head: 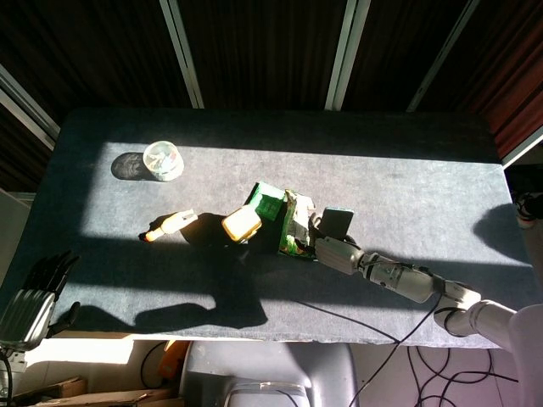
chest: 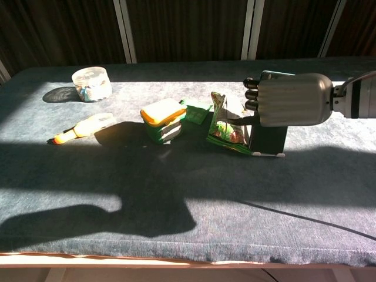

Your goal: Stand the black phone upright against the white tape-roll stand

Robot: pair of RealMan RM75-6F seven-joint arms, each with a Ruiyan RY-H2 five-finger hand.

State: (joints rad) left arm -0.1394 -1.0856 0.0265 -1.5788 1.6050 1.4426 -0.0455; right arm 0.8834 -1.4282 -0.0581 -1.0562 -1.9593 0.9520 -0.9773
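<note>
The black phone (chest: 269,141) stands nearly upright on its lower edge on the table right of centre, with a thin white strip along its base. My right hand (chest: 291,100) is at its top, fingers curled over the left upper edge. From the head view, the phone (head: 335,222) rises just beyond the right hand (head: 338,254). A pale-topped block with green sides (chest: 163,119) stands further left, apart from the phone. I cannot tell whether it is the white tape-roll stand. My left hand (head: 30,301) hangs off the table's near left corner, holding nothing, fingers stretched out.
A green snack bag (chest: 226,126) stands right beside the phone's left side. A flat green packet (chest: 197,111) lies behind it. A clear jar (chest: 91,83) sits far left, with an orange-yellow tool (chest: 82,128) in front of it. A black cable (chest: 305,217) crosses the near right table (chest: 176,235).
</note>
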